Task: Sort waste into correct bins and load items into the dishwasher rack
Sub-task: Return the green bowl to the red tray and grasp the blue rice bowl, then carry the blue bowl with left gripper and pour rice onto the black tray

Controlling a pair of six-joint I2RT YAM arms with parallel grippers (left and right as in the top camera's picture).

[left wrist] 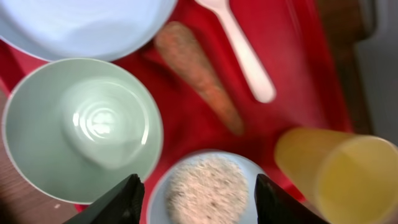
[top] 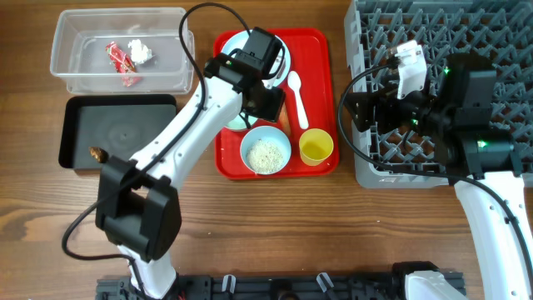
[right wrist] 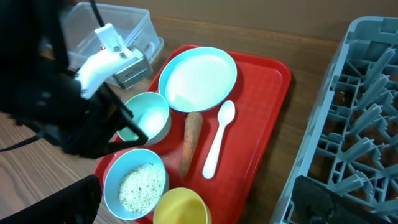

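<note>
My left gripper (top: 268, 102) (left wrist: 200, 200) is open and empty, hovering low over the red tray, just above the pale blue bowl of rice-like grains (top: 266, 152) (left wrist: 208, 186). An orange carrot (left wrist: 199, 81) (right wrist: 189, 143) lies beside the white spoon (top: 297, 98) (right wrist: 217, 140). The plate (right wrist: 198, 78), an empty bowl (left wrist: 81, 127) and the yellow cup (top: 316, 147) (right wrist: 180, 208) also sit on the tray. My right gripper (top: 360, 104) (right wrist: 199, 208) is open and empty, over the left part of the grey rack (top: 441, 50). The clear tub (top: 83, 73) holds a red wrapper (top: 121, 57) and tissue (top: 139, 51). The black tub (top: 125, 133) holds a brown lump (top: 97, 153).
The red tray (top: 321, 50) lies mid-table between the tubs on the left and the rack on the right. A narrow strip of bare wood separates the tray from the rack. The left arm stretches diagonally from the front edge to the tray.
</note>
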